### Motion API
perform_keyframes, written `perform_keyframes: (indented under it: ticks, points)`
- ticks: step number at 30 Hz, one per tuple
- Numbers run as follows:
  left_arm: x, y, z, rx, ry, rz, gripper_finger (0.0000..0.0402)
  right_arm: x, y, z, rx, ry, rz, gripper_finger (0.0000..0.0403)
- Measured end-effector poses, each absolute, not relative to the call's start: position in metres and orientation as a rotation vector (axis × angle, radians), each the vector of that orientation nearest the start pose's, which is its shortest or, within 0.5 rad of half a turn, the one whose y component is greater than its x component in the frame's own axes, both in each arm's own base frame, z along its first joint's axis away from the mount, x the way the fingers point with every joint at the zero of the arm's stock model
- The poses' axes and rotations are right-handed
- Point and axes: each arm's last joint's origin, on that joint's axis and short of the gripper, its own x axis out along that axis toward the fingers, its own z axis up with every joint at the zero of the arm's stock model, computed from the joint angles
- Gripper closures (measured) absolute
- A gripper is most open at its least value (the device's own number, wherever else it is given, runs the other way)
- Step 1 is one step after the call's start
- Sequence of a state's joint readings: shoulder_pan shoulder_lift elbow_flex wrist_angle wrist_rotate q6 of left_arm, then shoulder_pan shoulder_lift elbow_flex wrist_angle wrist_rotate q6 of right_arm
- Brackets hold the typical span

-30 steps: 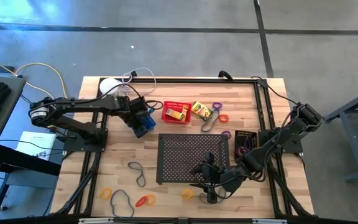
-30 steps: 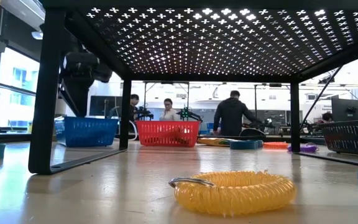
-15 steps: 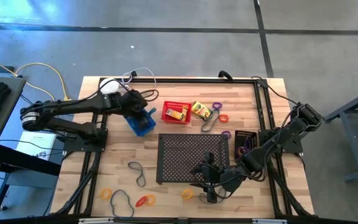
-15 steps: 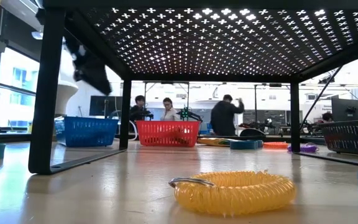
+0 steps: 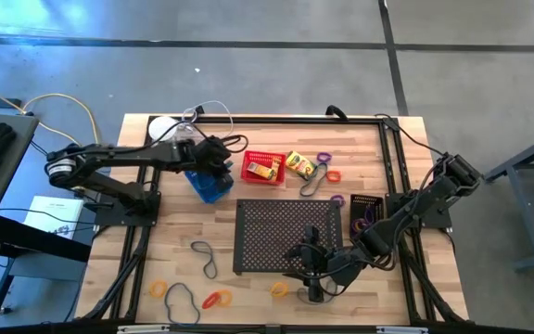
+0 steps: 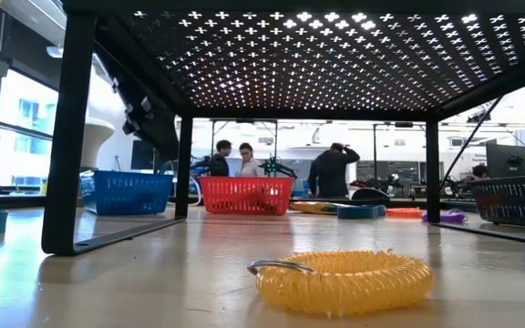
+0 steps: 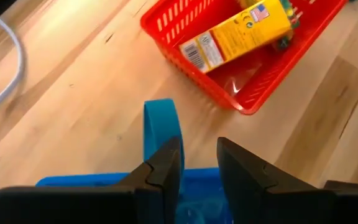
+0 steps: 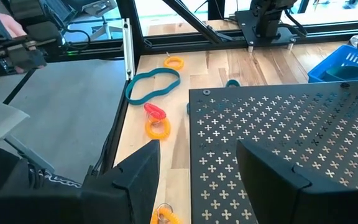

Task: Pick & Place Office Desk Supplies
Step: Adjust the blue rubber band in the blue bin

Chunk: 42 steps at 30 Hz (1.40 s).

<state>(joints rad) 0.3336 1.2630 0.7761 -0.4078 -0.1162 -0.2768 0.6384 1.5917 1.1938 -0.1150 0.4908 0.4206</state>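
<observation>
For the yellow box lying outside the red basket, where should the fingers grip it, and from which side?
A judgement: come from straight above and close across the narrow sides of the yellow box. It lies flat and slanted on the table, right of the red basket, with bands close on its far side.

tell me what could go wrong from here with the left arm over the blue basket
1. The left gripper hangs low over the blue basket, jaws only narrowly apart; coming down it could catch the rim and tip or shove the basket.
2. The red basket with a yellow crayon box sits just beside it, so a sideways push might knock them together.
3. A blue band lies at the basket's edge and could get pinched instead.
</observation>
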Motion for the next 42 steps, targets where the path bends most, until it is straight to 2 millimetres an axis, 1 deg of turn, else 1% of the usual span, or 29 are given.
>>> perform_keyframes:
  ticks: [3, 10, 18, 27, 30, 34, 39, 42]
  points:
    - [0.233, 0.085, 0.215, -0.345, 0.836, 0.553, 0.0301, 0.294, 0.201, 0.282, 0.139, 0.453, 0.051, 0.0203]
    - [0.236, 0.088, 0.204, -0.314, 0.897, 0.622, 0.0301, 0.294, 0.201, 0.282, 0.139, 0.454, 0.050, 0.0203]
    - [0.235, 0.089, 0.206, -0.265, 0.885, 0.674, 0.0301, 0.294, 0.201, 0.282, 0.138, 0.454, 0.050, 0.0203]
    - [0.235, 0.085, 0.204, -0.277, 0.903, 0.672, 0.0301, 0.294, 0.201, 0.282, 0.138, 0.455, 0.050, 0.0203]
    - [0.233, 0.085, 0.201, -0.275, 0.940, 0.676, 0.0301, 0.294, 0.201, 0.282, 0.138, 0.455, 0.050, 0.0203]
    - [0.232, 0.087, 0.200, -0.284, 0.941, 0.685, 0.0301, 0.294, 0.201, 0.282, 0.138, 0.455, 0.050, 0.0203]
    - [0.232, 0.086, 0.200, -0.286, 0.950, 0.686, 0.0317, 0.294, 0.201, 0.282, 0.138, 0.455, 0.050, 0.0203]
    - [0.230, 0.086, 0.199, -0.280, 0.967, 0.694, 0.0339, 0.294, 0.201, 0.282, 0.137, 0.455, 0.050, 0.0203]
